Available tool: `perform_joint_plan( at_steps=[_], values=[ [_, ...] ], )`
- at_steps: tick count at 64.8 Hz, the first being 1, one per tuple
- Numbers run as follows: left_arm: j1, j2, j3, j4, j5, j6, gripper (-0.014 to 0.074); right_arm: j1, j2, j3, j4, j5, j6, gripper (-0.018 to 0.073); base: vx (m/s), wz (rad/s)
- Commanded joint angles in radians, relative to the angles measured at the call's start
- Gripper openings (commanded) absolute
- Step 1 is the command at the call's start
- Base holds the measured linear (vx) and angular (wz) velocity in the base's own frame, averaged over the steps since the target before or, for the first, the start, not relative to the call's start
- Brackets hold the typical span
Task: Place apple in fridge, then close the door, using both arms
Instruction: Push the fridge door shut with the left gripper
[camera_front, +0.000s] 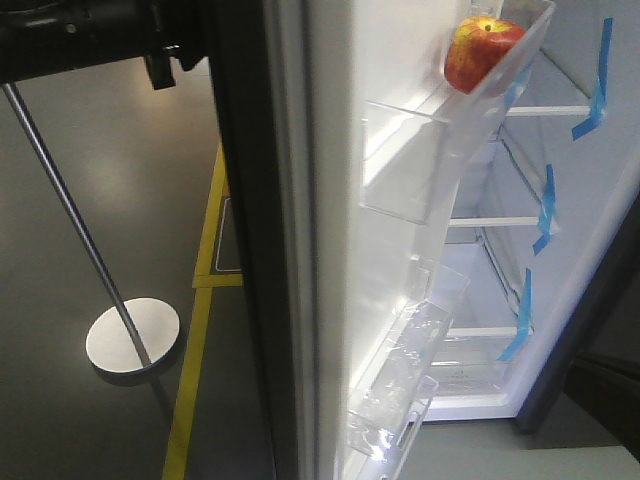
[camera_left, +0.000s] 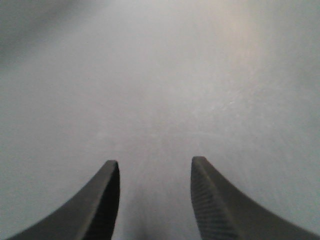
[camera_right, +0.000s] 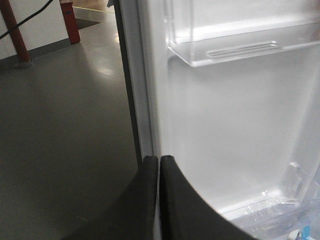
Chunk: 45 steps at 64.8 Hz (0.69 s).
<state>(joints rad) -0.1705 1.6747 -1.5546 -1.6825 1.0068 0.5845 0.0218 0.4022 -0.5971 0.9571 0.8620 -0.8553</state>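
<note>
The apple (camera_front: 482, 52) sits in the topmost clear bin (camera_front: 405, 165) on the white inner side of the door (camera_front: 335, 250), its yellow-orange patch facing up. The door stands open, seen nearly edge-on in the front view, with more clear bins lower down. To the right, the fridge (camera_front: 585, 290) shows its white interior, with white shelves (camera_front: 545, 110) marked by blue tape strips (camera_front: 545, 205).

The right end effector (camera_right: 159, 158) has its fingers pressed together with nothing between them, off to the right, well away from the door. The left end effector (camera_left: 155, 161) is spread, empty, facing a flat grey surface that is blurred.

On the grey floor (camera_front: 100, 200) lie yellow tape lines (camera_front: 195, 340), and a stand with a round white base (camera_front: 132, 335) rests there.
</note>
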Motion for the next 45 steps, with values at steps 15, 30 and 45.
perform_joint_plan(
  at_steps=[15, 30, 45],
  values=[
    [-0.113, -0.042, -0.032, -0.092, 0.077, 0.125, 0.0312, 0.000, 0.010, -0.027, 0.045, -0.099, -0.007, -0.0003, 0.00, 0.00],
    [-0.039, -0.042, -0.032, -0.026, 0.023, 0.152, 0.0159, 0.000, 0.020, -0.028, 0.040, -0.390, -0.007, 0.0013, 0.00, 0.00],
    [0.035, -0.042, -0.032, 0.200, -0.042, 0.155, -0.0008, 0.000, 0.136, -0.083, 0.038, -0.504, -0.015, 0.0167, 0.00, 0.00]
  ],
)
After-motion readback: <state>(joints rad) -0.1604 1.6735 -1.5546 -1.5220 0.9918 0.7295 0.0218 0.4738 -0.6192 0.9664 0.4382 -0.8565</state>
